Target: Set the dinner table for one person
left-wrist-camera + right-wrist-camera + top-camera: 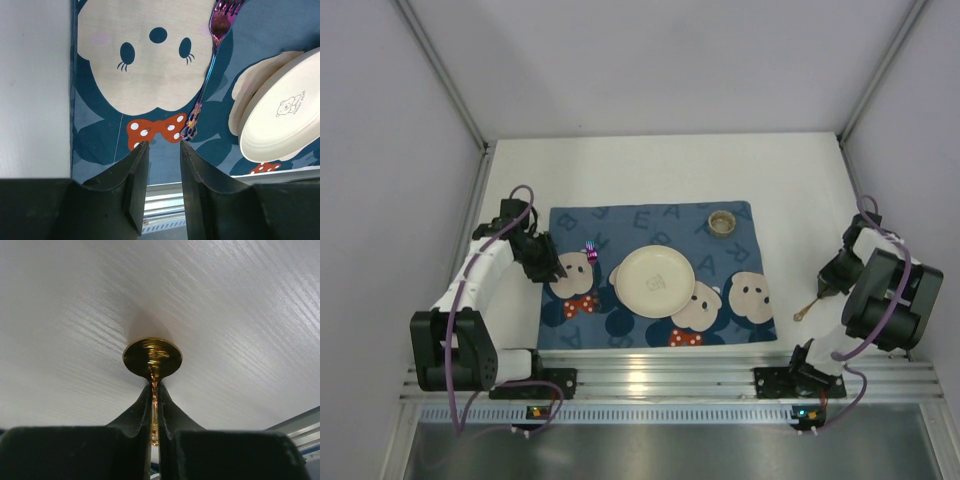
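The white dinner table (pixel 650 170) carries a blue mouse-print placemat (pixel 650 330). On the mat lie a cream plate (pixel 653 281) and a purple iridescent fork (pixel 591 252). My left gripper (pixel 552 268) hangs over the mat's left side, open and empty. In the left wrist view its fingertips (pixel 142 147) stand just short of the fork's handle end (pixel 190 131), and the plate (pixel 285 115) is to the right. My right gripper (pixel 825 283) is right of the mat, shut on a gold spoon (pixel 804 312). The right wrist view shows the spoon's bowl (pixel 152 357) low over the bare table (pixel 225 300).
A small tan cup (pixel 722 222) stands on the mat's far right corner. An aluminium rail (pixel 670 375) runs along the near edge. White walls enclose the table on the far, left and right sides.
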Robot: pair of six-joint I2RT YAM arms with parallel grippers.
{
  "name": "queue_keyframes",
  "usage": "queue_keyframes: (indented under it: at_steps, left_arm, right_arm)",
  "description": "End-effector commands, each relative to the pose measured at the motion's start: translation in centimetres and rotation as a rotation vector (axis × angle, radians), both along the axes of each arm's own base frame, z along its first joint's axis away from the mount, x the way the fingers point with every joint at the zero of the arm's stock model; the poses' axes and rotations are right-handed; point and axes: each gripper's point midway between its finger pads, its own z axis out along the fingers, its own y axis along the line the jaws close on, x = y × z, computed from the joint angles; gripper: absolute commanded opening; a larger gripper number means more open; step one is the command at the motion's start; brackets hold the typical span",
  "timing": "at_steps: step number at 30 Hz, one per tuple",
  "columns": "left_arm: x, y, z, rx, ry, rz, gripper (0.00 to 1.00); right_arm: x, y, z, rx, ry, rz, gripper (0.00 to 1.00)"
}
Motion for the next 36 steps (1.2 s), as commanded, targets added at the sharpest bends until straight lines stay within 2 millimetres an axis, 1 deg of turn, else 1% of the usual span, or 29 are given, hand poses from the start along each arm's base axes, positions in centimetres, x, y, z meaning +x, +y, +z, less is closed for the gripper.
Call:
queue_keyframes:
  at_steps: [1,3,4,6,7,8,9,10,11,13,14,15,17,18,20,21,23,25,26,27,29,30,32,34,36]
  left_arm:
    - [1.0,-0.1,0.7,-0.002,-0.030,-0.003,0.37]
    - [1.0,-0.3,0.8,-0.014,-0.029,-0.004,0.37]
    - [1.1,-0.5,1.0,-0.026,-0.033,-0.007,0.36]
    - [1.1,-0.6,1.1,-0.034,-0.031,-0.005,0.36]
    - [1.1,-0.7,1.3,-0.039,-0.035,-0.006,0.36]
    - [1.1,-0.7,1.4,-0.039,-0.037,-0.007,0.36]
    - [1.1,-0.7,1.5,-0.040,-0.041,-0.008,0.36]
    - [1.1,-0.7,1.6,-0.039,-0.044,-0.005,0.37]
    - [1.1,-0.7,1.6,-0.035,-0.045,-0.004,0.37]
    - [1.1,-0.4,1.8,-0.023,-0.056,0.002,0.37]
    - [1.2,-0.3,1.9,-0.017,-0.065,0.005,0.37]
    - [1.2,-0.2,2.2,-0.012,-0.080,0.013,0.38]
    - [1.1,-0.2,2.4,-0.015,-0.092,0.022,0.38]
    - [1.1,-0.5,2.8,-0.033,-0.104,0.027,0.38]
    - [0.6,-0.7,2.6,-0.044,-0.100,0.038,0.38]
    - [0.3,-0.7,2.7,-0.048,-0.109,0.051,0.38]
    - [-0.1,-0.7,2.6,-0.047,-0.113,0.058,0.38]
    - [-0.8,-0.5,2.4,-0.039,-0.114,0.067,0.38]
    - [-0.9,-0.5,2.6,-0.034,-0.119,0.060,0.38]
    - [-0.8,-0.3,3.1,-0.027,-0.134,0.060,0.38]
    - [-1.2,0.5,3.1,0.019,-0.122,0.069,0.38]
    - [-1.2,0.7,3.4,0.031,-0.131,0.072,0.38]
    - [-1.5,0.8,3.6,0.039,-0.132,0.076,0.38]
    - [-1.6,0.9,3.9,0.044,-0.145,0.083,0.38]
    - [-1.6,1.1,4.3,0.054,-0.162,0.090,0.38]
  right_arm:
    - [3.0,-0.7,-0.3,0.006,-0.086,0.001,0.00]
    - [3.6,-0.8,1.0,0.004,-0.110,0.006,0.00]
    - [4.9,-1.4,2.8,-0.019,-0.162,0.011,0.00]
    - [6.3,-1.5,5.0,-0.043,-0.210,0.051,0.00]
    - [7.4,-1.5,7.5,-0.062,-0.258,0.070,0.00]
    - [8.1,-1.2,8.7,-0.064,-0.287,0.105,0.00]
    - [8.7,-0.2,10.1,-0.070,-0.312,0.152,0.00]
    - [9.4,0.4,12.0,-0.080,-0.336,0.183,0.00]
    - [9.9,2.0,12.8,-0.080,-0.349,0.247,0.00]
    - [10.2,4.3,14.8,-0.078,-0.381,0.317,0.00]
    - [10.3,5.5,15.2,-0.072,-0.393,0.347,0.00]
    - [10.4,9.0,15.9,-0.028,-0.426,0.438,0.00]
    - [10.1,12.3,15.8,0.028,-0.443,0.499,0.00]
    - [9.4,16.9,16.1,0.090,-0.466,0.620,0.00]
    - [8.2,19.8,15.2,0.135,-0.449,0.669,0.00]
    - [7.5,21.9,14.4,0.162,-0.456,0.726,0.00]
    - [6.7,24.0,13.8,0.206,-0.455,0.754,0.00]
    - [6.7,25.4,13.0,0.225,-0.457,0.784,0.00]
    - [6.5,26.2,12.7,0.224,-0.450,0.814,0.00]
    - [6.6,26.6,12.0,0.220,-0.428,0.830,0.00]
    - [6.8,27.0,11.3,0.205,-0.410,0.858,0.00]
    - [7.1,27.1,10.5,0.201,-0.397,0.859,0.00]
    - [7.4,27.3,9.8,0.205,-0.391,0.862,0.00]
    - [7.6,27.6,8.6,0.211,-0.373,0.864,0.00]
    - [7.3,27.9,7.3,0.213,-0.337,0.871,0.00]
